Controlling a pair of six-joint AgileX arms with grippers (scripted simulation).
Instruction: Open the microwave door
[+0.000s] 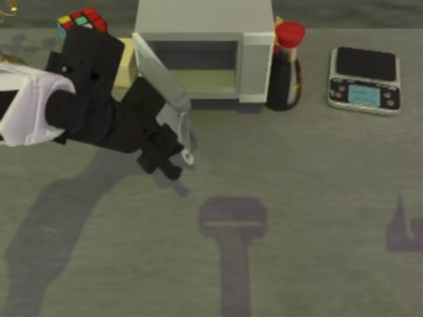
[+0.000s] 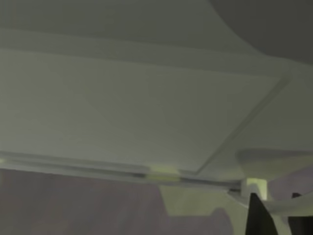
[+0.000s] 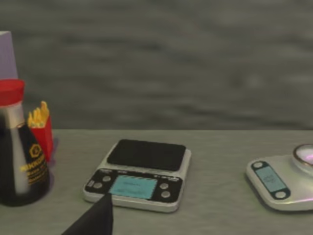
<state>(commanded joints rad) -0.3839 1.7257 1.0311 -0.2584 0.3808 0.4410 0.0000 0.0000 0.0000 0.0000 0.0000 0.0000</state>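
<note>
The light-grey microwave (image 1: 205, 20) stands at the back middle of the table. The microwave door (image 1: 158, 69) is swung out to the left, so the cavity (image 1: 198, 66) shows. My left gripper (image 1: 180, 160) sits at the door's free edge, shut on the door's handle. In the left wrist view the door (image 2: 137, 107) fills the frame, and the gripper (image 2: 276, 203) has the pale handle bar (image 2: 254, 188) between its two dark fingers. My right arm is parked outside the top view. One dark finger (image 3: 95, 218) of it shows, with nothing beside it.
A soy sauce bottle (image 1: 285, 66) with a red cap stands right of the microwave, and a fries box (image 3: 41, 127) is behind it. A black-and-silver scale (image 1: 365, 79) lies at the back right. A white scale (image 3: 283, 181) is further right. A colour cube (image 1: 82, 20) is at the back left.
</note>
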